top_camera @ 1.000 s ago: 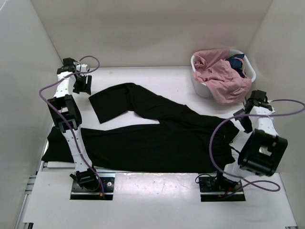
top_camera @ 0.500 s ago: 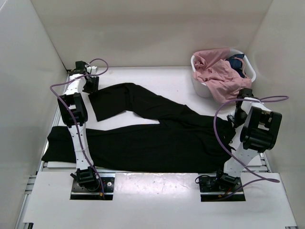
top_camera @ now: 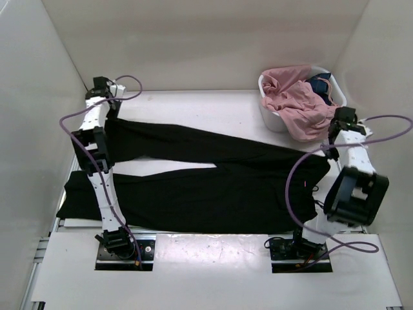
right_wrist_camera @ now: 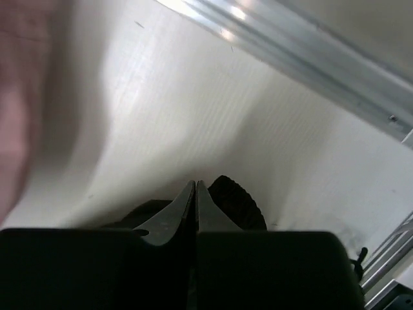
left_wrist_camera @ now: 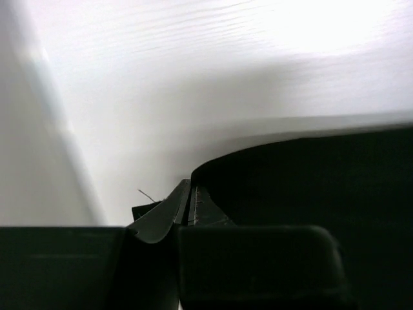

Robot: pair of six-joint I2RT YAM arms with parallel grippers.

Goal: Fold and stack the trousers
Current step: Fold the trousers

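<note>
Top external view shows the trousers (top_camera: pixel 213 181) spread flat across the table (top_camera: pixel 213 106), waist at 3 o'clock and both legs running toward 9 o'clock. The farther leg ends at 10 o'clock, where the left gripper (top_camera: pixel 110 110) has its fingers pressed together on the hem, dark cloth bunched at their tips in the left wrist view. The right gripper (top_camera: pixel 332 150) pinches the waist edge at 3 o'clock, fingers closed on black fabric. At 1 o'clock a basket (top_camera: pixel 274 121) holds a pink garment (top_camera: pixel 297 103) and a dark blue garment (top_camera: pixel 321 84).
</note>
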